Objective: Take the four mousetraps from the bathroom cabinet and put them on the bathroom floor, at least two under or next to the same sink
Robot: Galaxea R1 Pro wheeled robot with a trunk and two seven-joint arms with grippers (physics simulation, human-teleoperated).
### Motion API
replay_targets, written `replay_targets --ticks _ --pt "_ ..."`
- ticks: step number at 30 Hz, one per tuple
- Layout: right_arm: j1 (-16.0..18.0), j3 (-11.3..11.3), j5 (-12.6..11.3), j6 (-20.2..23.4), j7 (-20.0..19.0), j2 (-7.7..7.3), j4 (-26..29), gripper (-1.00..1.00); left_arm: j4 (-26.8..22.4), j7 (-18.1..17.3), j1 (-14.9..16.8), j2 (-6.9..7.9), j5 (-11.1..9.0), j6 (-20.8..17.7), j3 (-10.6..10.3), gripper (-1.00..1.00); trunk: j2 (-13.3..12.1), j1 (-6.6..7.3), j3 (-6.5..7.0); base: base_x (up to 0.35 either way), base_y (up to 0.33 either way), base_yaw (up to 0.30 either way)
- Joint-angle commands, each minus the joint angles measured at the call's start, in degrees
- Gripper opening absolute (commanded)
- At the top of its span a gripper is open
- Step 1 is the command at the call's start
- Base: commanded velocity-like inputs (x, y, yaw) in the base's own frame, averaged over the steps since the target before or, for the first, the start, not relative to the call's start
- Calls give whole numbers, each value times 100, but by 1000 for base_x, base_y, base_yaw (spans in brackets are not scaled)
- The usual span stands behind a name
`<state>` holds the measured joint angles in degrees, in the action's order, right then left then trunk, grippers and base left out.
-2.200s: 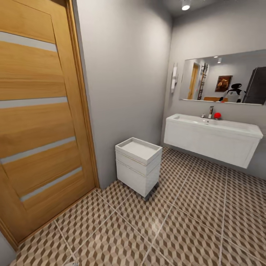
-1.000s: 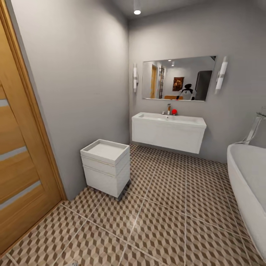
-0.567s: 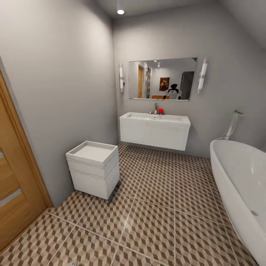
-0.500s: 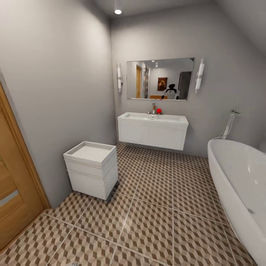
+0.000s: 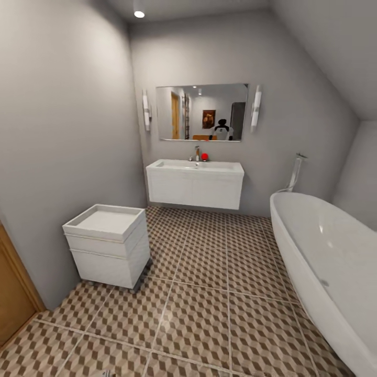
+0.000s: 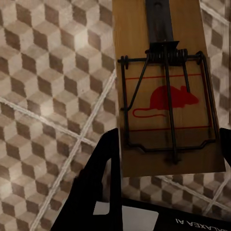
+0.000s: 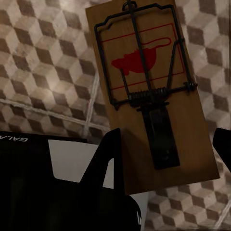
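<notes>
Left gripper (image 6: pixel 166 159) held a mousetrap (image 6: pixel 163 86) between its fingers (image 6: pixel 103 163), above the floor (image 6: pixel 43 86). Right gripper (image 7: pixel 166 159) likewise clamped a second trap (image 7: pixel 149 91) over tiles (image 7: pixel 43 62). Head view alone recorded the sink (image 5: pixel 195 167), a bathtub (image 5: pixel 330 262), a white drawer unit (image 5: pixel 107 246).

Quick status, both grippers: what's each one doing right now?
Left gripper: closed on a mousetrap, held above the tiled floor.
Right gripper: closed on another mousetrap.
</notes>
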<state>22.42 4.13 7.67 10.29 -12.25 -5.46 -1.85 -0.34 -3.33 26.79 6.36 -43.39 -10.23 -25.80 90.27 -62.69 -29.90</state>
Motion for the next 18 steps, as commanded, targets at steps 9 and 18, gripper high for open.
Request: replay_targets --ticks 9,18 --pt "8 44 59 9 -16 3 -9 -100 8 -27 2 -3 -69 194 -48 -100 3 0 -6 0 0 -255" --pt "8 44 59 9 -17 6 -9 -100 -11 -35 2 -18 -63 536 -43 -100 3 0 -6 2 0 -235"
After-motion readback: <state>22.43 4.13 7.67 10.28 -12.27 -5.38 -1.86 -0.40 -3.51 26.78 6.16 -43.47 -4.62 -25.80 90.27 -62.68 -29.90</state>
